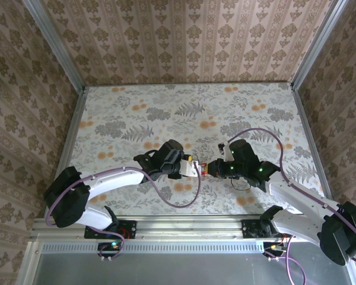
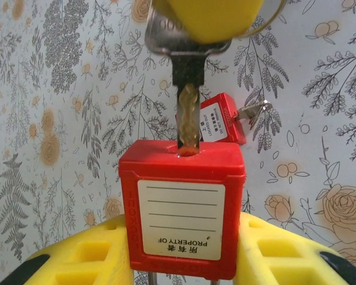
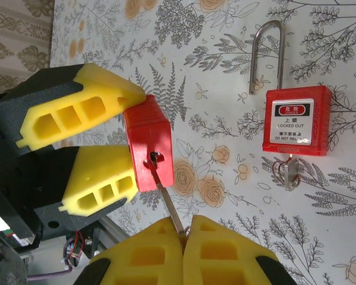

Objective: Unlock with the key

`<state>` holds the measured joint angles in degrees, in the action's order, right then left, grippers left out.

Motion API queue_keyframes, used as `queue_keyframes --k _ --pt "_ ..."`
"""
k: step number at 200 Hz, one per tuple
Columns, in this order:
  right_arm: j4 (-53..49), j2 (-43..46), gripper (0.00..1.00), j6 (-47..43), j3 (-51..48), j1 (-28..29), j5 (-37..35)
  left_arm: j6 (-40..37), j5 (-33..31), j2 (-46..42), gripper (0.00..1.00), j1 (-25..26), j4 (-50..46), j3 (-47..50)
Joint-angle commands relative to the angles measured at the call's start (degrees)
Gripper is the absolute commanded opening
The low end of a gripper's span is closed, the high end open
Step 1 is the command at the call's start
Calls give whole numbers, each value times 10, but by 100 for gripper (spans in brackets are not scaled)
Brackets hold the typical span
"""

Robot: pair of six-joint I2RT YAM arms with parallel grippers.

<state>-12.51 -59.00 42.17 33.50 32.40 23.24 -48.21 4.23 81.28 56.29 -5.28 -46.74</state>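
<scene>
The left gripper point(image 1: 188, 168) has its jaws partway closed on the body of a red padlock point(image 2: 181, 208), held above the worktop point(image 1: 166, 107) around its middle, closer to the near edge. The right gripper point(image 3: 184, 230) meets it from the other side, its jaws pinched tight on the head of a key point(image 2: 188, 113) (its blade is in the keyhole). A second padlock point(image 3: 296, 119) lies flat on the worktop just beyond, with its own key in it.
</scene>
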Motion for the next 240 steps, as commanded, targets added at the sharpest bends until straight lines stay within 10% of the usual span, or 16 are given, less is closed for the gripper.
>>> queue_keyframes --k 1,128,240 --pt "15 -5 0 -2 9 -1 9 3 16 -3 0 4 0 -12" --pt "-3 -49 0 -58 26 28 36 25 51 -9 0 5 -9 -25" --pt "77 -74 0 65 15 25 78 32 -85 -39 0 61 160 37"
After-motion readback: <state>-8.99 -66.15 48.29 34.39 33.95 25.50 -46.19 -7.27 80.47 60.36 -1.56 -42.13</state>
